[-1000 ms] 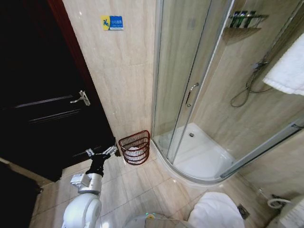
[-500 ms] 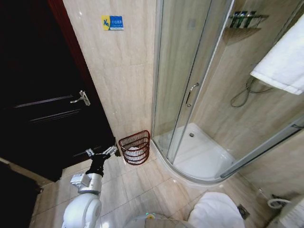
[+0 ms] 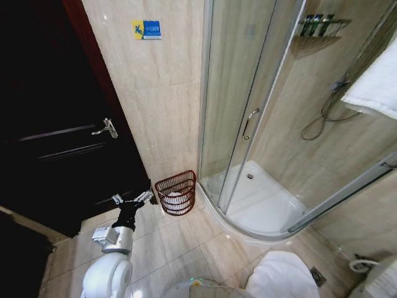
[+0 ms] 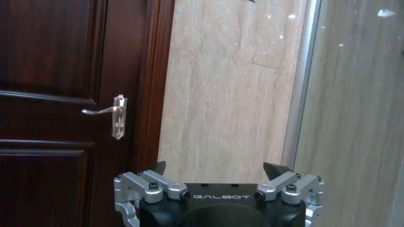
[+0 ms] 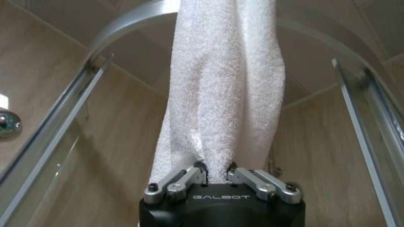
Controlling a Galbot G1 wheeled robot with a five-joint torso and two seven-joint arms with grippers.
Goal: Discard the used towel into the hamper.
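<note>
1. Gripping a white terry-cloth towel (image 5: 221,90), the right gripper (image 5: 216,172) has its two metal fingers pinched onto a bunched fold of the cloth; the rest of the towel stretches away from the gripper towards the curved metal rail of the shower enclosure (image 5: 126,19).
2. In the head view, a part of the same white towel (image 3: 377,87) appears at the right edge, high up, in front of the shower hose (image 3: 322,115).
3. The small round reddish-brown woven hamper (image 3: 177,192) stands on the beige tiled floor (image 3: 186,248) against the tiled wall, between the dark wooden door (image 3: 56,136) and the glass shower door (image 3: 232,99); something white lies inside it.
4. The left gripper (image 3: 133,199) is held out level, well above the floor, fingers spread apart and empty; the left wrist view shows the left gripper's fingertips (image 4: 276,169) set wide, facing the door's silver lever handle (image 4: 107,113) and the wall.
</note>
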